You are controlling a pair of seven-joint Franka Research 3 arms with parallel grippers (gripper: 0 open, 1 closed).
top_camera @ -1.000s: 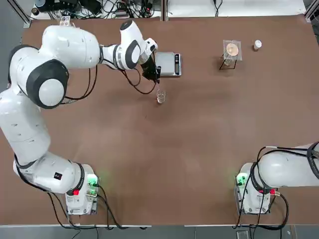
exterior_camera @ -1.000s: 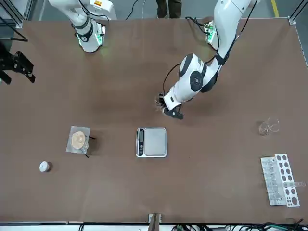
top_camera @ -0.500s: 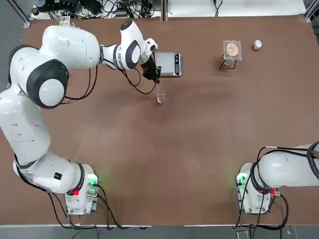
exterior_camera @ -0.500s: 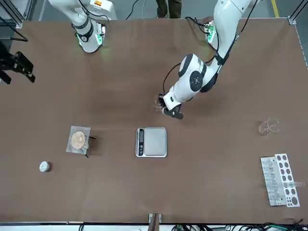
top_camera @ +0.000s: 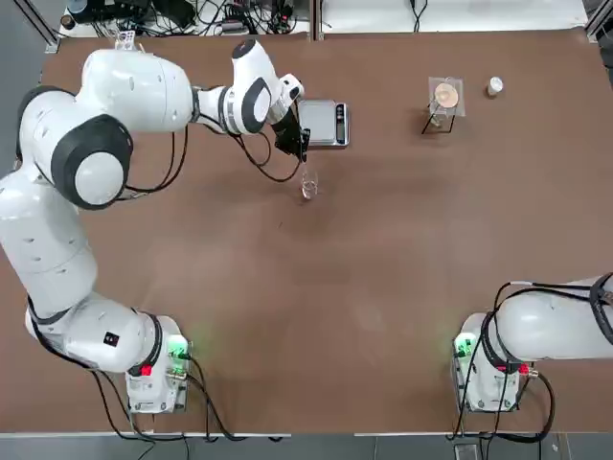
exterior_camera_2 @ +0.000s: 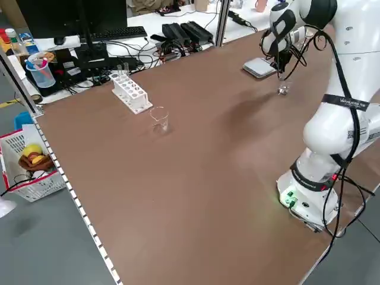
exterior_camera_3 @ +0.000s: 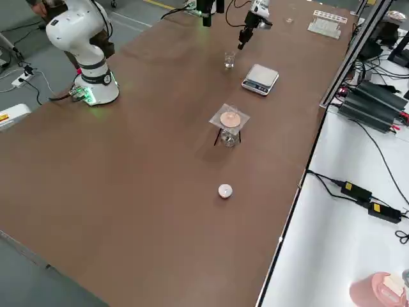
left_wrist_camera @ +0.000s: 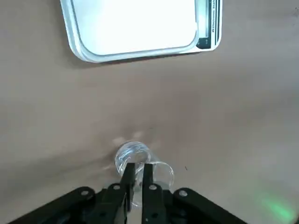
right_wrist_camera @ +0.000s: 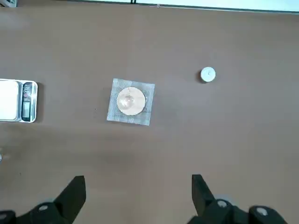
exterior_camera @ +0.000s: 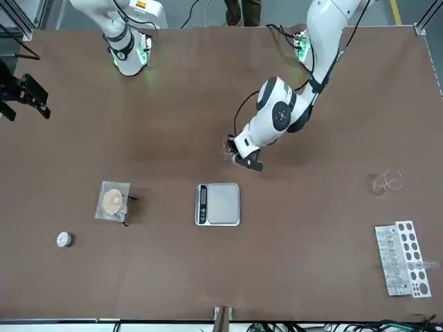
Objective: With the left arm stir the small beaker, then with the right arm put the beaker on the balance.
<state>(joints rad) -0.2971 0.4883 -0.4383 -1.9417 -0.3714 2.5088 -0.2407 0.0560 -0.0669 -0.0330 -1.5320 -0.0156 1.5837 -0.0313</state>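
Observation:
The small beaker (top_camera: pixel 308 185) is a tiny clear glass standing upright on the brown table, just on the robot's side of the balance (top_camera: pixel 324 123), a silver square scale. My left gripper (top_camera: pixel 295 142) hangs right above the beaker. It is shut on a thin glass rod that reaches down into the glass. The left wrist view shows its fingertips (left_wrist_camera: pixel 127 173) pressed close together over the beaker (left_wrist_camera: pixel 161 171), with the balance (left_wrist_camera: pixel 135 25) beyond. My right gripper (right_wrist_camera: pixel 138 193) stands open and holds nothing, high at the robot's right side of the table, far from the beaker.
A small stand with a round orange disc (top_camera: pixel 445 96) and a little white cap (top_camera: pixel 494 86) sit at the far right. A larger clear beaker (exterior_camera: pixel 386 182) and a white test-tube rack (exterior_camera: pixel 403 257) stand at the robot's far left.
The left gripper has shifted very slightly above the beaker with the rod in it. The beaker, the balance and the right arm have stayed put.

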